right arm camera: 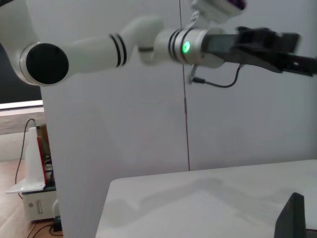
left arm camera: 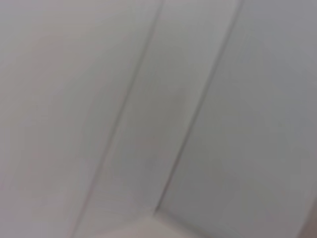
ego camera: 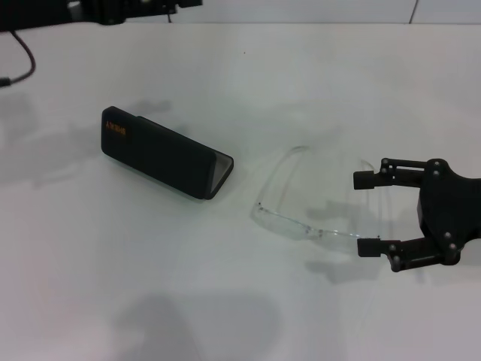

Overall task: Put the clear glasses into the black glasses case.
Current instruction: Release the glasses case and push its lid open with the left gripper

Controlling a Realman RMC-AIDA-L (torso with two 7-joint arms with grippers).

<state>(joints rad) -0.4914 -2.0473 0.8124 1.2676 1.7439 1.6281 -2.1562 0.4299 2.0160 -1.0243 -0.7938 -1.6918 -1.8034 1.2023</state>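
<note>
Right gripper (ego camera: 364, 213) jaws spread beside clear glasses (ego camera: 304, 214), at 3 o'clock; black glasses case (ego camera: 165, 153) at 9 o'clock; head and right wrist views show raised left arm (right arm camera: 148, 44); left gripper's jaws cannot tell; white table (ego camera: 225, 301), pale wall (left arm camera: 198, 99).

looking down and forward from the head, from fairly high, taking in the white table (ego camera: 225, 316), the black glasses case (ego camera: 161, 153) left of centre, the clear glasses (ego camera: 304, 214) and the right gripper (ego camera: 368, 213) at the right edge. facing pale wall panels from the left wrist, close up, catching nothing of the table. looking level across the far table edge (right arm camera: 198, 198) from the right wrist, low and near the surface, toward the wall and the raised left arm (right arm camera: 148, 44). sharing the tabletop and a dark corner of the case (right arm camera: 292, 218) between head and right wrist.
</note>
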